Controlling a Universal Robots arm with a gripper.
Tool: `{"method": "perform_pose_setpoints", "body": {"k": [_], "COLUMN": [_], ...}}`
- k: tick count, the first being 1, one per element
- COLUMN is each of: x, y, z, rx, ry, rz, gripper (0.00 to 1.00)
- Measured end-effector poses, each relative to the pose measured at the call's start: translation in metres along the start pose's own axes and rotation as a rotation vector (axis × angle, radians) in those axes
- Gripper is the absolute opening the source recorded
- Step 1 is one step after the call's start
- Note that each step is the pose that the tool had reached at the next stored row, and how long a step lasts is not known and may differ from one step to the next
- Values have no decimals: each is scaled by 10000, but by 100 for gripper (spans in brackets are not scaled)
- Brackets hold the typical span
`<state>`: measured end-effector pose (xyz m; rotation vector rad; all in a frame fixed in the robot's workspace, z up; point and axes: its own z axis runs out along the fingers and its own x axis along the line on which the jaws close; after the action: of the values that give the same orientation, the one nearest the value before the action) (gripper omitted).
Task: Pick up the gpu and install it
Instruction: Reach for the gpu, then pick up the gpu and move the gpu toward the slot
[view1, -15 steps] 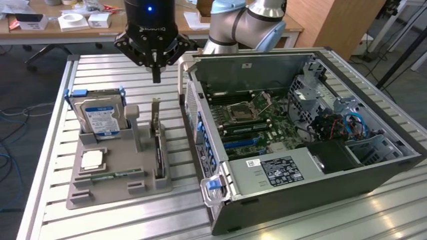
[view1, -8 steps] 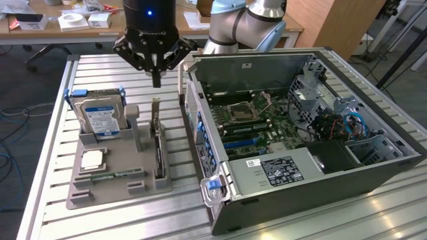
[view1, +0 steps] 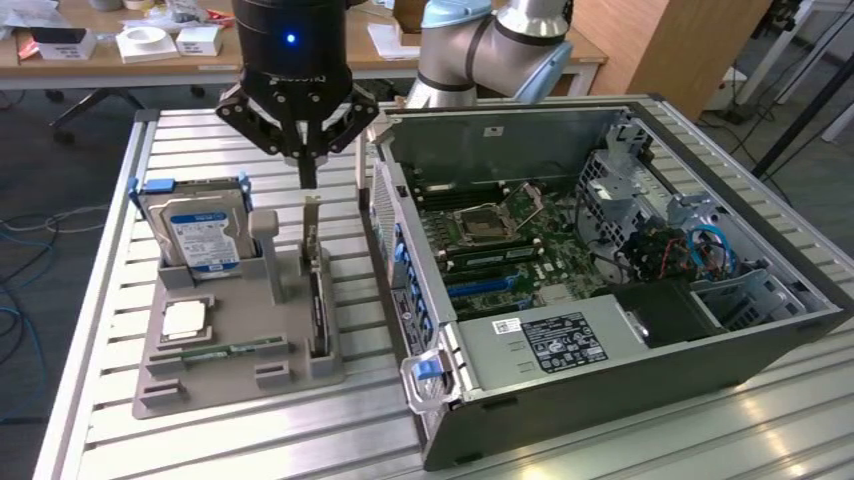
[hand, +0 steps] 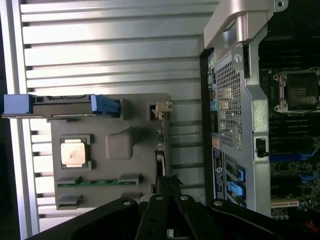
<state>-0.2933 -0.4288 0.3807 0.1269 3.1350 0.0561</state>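
The gpu (view1: 318, 310) stands on edge in a slot of the gray tray (view1: 220, 375) just beneath my closed, empty fingers (view1: 308, 170), with the open computer case (view1: 380, 215) close alongside and the hard drive (view1: 200, 235) farther off opposite.

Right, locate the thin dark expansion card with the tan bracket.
The card stands on edge in the grey tray, at the exterior view's left, beside the open computer case.

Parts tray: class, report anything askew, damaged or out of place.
Nothing stands out. The hard drive, processor chip, memory stick and gpu each sit squarely in their tray slots; none looks tilted or misplaced.
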Motion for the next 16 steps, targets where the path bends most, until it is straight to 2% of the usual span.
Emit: {"method": "perform_pose_setpoints", "body": {"k": [8,16], "x": [4,4], "y": [-150,-179], "z": [-4,-3], "rx": [-1,0], "ry": [0,0], "rz": [-1,0], "gripper": [10,10]}}
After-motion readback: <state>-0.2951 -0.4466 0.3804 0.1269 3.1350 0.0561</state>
